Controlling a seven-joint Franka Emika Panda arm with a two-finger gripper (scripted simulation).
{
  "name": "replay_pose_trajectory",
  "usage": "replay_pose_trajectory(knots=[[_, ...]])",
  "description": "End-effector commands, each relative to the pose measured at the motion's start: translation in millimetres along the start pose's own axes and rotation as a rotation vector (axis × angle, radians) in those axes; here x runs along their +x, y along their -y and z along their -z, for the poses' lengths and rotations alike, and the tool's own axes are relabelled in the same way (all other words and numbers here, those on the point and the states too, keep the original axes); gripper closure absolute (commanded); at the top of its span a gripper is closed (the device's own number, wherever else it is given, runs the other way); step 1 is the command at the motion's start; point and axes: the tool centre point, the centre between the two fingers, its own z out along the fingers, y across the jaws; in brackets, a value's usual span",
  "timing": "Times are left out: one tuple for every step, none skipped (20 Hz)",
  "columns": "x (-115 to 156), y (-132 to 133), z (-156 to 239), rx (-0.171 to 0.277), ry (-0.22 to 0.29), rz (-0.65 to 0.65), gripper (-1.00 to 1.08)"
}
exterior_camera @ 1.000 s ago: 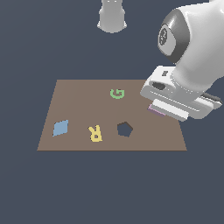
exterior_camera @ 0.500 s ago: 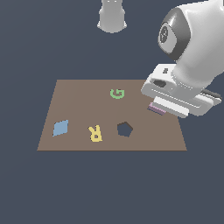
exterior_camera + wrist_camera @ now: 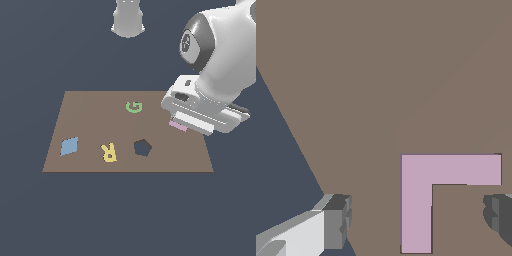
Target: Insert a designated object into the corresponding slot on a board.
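Note:
The pale pink L-shaped block (image 3: 421, 195) lies flat on the brown board (image 3: 381, 75), with thin dark lines along parts of its outline. The slot shows only as those dark slivers, so the block appears to sit in it. My gripper (image 3: 416, 222) hovers just above, open. Its fingers (image 3: 338, 220) stand well apart on either side of one arm of the L and touch nothing. In the exterior view the white hand (image 3: 200, 112) covers most of the block, and only a pink strip (image 3: 178, 125) peeks out near the board's (image 3: 90, 115) edge on the exterior view's right.
On the board are a green letter G (image 3: 134, 107), a yellow letter R (image 3: 109, 152), a dark pentagon-shaped hole (image 3: 142, 147) and a blue diamond (image 3: 69, 146). The robot's base (image 3: 129, 17) stands beyond the board. Dark floor (image 3: 281, 165) lies past the board's edge.
The hand has shifted only slightly above the board. The pink block has dropped into its slot beneath it.

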Motion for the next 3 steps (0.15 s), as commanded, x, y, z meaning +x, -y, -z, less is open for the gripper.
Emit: replay_pose_trajectory(knots=[[0.1, 0.0, 0.0, 0.000, 0.000, 0.000, -0.92], [0.1, 0.0, 0.0, 0.000, 0.000, 0.000, -0.92], [0.1, 0.0, 0.0, 0.000, 0.000, 0.000, -0.92]])
